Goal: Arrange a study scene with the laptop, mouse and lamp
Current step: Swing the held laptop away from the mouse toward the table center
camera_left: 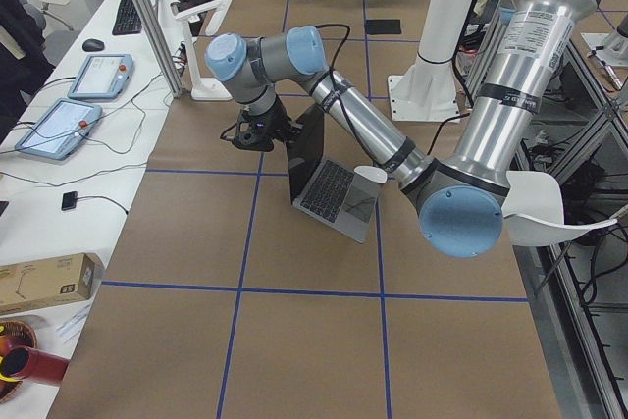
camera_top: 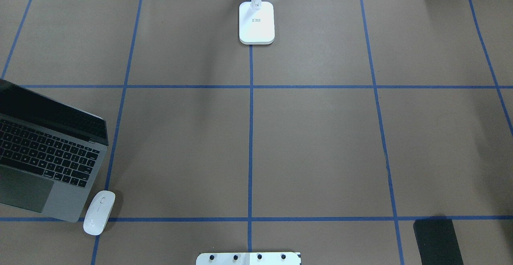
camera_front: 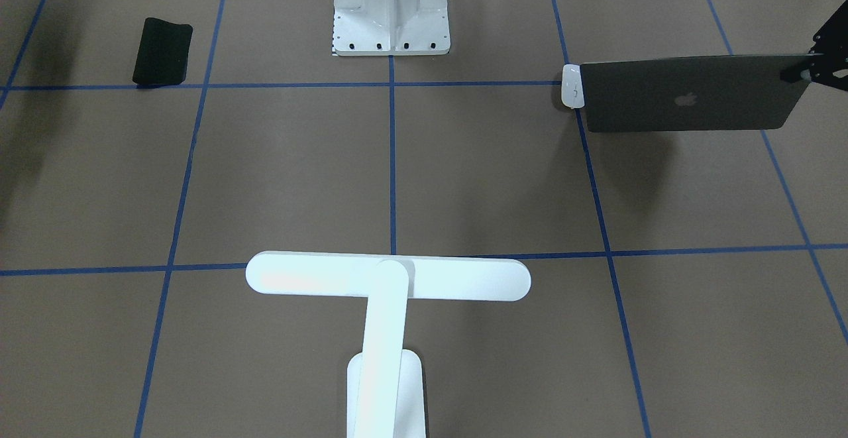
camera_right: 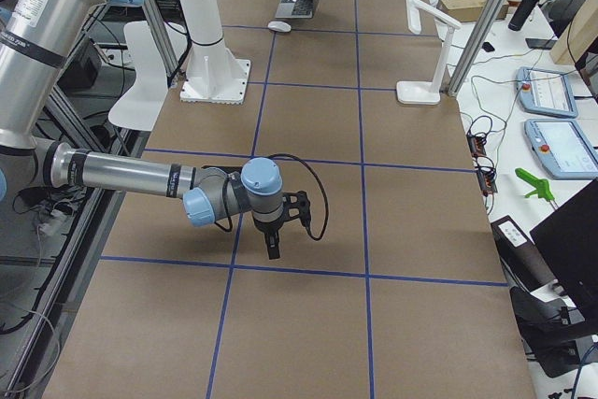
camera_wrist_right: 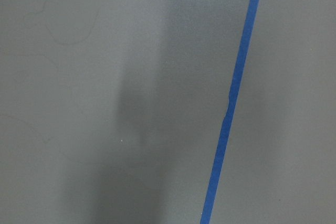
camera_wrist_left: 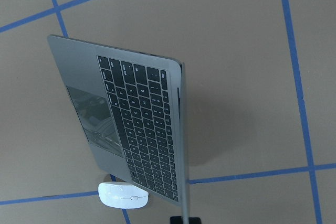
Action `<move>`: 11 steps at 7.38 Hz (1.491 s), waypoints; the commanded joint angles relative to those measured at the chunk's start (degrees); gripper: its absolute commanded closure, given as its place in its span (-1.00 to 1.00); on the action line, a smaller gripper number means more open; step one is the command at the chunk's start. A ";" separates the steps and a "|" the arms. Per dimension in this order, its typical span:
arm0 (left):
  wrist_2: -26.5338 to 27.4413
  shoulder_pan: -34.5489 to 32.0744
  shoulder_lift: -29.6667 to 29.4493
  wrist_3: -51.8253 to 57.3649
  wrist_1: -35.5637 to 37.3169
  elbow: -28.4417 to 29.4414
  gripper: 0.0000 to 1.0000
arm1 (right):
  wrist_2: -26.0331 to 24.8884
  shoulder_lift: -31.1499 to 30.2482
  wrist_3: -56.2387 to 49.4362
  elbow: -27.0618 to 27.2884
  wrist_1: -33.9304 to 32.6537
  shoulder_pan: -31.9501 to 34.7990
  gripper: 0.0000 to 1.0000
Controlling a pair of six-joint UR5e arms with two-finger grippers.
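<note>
The grey laptop (camera_front: 689, 97) is held up open on the robot's left side, its keys (camera_top: 44, 152) facing the robot. My left gripper (camera_front: 803, 73) is at the outer edge of the raised lid (camera_wrist_left: 183, 145) and is shut on it. The white mouse (camera_top: 99, 212) lies by the laptop's near inner corner. At the table's far middle stands the white T-shaped lamp (camera_front: 387, 277), on its base (camera_top: 257, 22). My right gripper (camera_right: 273, 248) shows only in the exterior right view, hanging low over bare paper, and it is open.
A black pad (camera_top: 437, 241) lies near the robot on its right side. The white bolted bracket (camera_front: 391, 10) stands at the robot's base. Blue tape lines (camera_top: 251, 136) divide the brown paper into squares.
</note>
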 commanded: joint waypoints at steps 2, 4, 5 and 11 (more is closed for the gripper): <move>-2.41 0.03 -2.60 -0.49 2.18 -0.06 1.00 | 0.00 -0.03 0.03 0.00 -0.04 0.00 -0.99; -5.74 0.03 -3.31 -1.19 3.76 -0.94 1.00 | 0.70 -0.03 0.03 0.00 -0.04 0.00 -0.99; -8.10 -0.06 -3.75 -1.63 4.81 -1.47 1.00 | 0.79 -0.03 0.03 0.00 -0.04 0.00 -0.99; -21.29 0.82 -5.25 -13.22 0.97 -3.49 1.00 | 0.79 -0.11 0.47 -0.09 -0.30 0.00 -0.99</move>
